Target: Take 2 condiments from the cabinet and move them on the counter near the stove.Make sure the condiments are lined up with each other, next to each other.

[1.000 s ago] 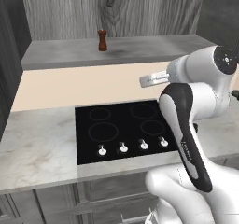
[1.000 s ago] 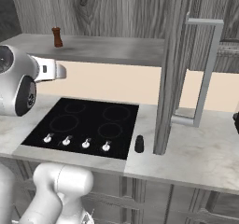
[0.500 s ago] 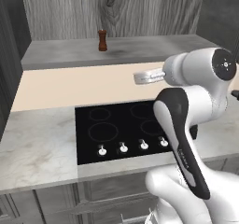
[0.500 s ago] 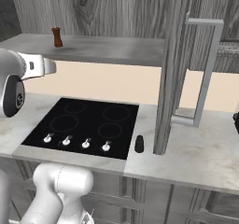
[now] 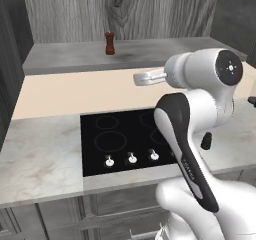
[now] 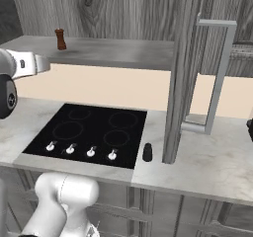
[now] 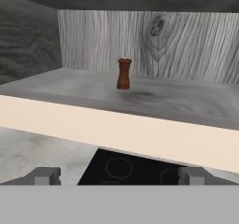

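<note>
Gripper (image 7: 119, 175) w/ fingers spread wide, nothing btwn them, hanging above the stove (image 5: 130, 139), well short of the cabinet (image 5: 125, 19) shelf. Brown shaker (image 5: 109, 43) stands upright on the grey shelf, toward its left, near the knotted back panel; in hand view it's dead ahead, far off (image 7: 123, 73). Black shaker (image 6: 147, 152) already upright on the counter (image 6: 207, 157), just right of the stove's near-right corner, beside the knobs (image 6: 91, 152) row and close to the open cabinet door (image 6: 180, 73). The two shakers are well apart. Beige backsplash (image 5: 75, 91) runs btwn shelf and stove.
</note>
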